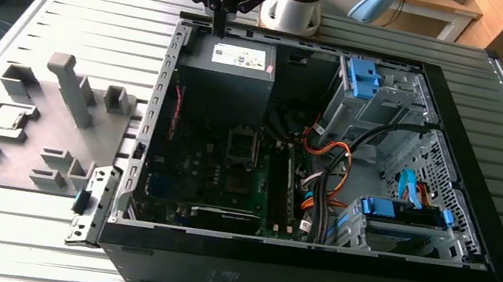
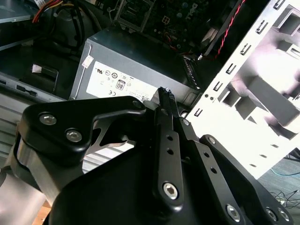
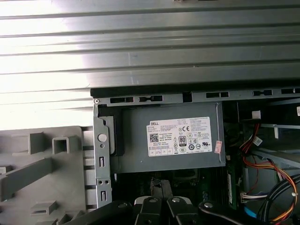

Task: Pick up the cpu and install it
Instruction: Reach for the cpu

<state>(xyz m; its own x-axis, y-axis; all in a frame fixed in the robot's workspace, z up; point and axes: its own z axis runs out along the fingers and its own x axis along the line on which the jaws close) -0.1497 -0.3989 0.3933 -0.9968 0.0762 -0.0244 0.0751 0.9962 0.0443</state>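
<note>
The gripper [image 1: 217, 30] hangs over the far rim of the open computer case [image 1: 262, 270], its fingers [image 2: 162, 119] narrow, almost touching. Directly beneath it sits the grey power supply [image 3: 171, 138]. Where the cpu lies, I cannot tell.

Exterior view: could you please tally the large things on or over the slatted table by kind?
Computer case: 1
Power supply box: 1
Grey parts tray: 1
Robot gripper: 1
Total: 4
</note>
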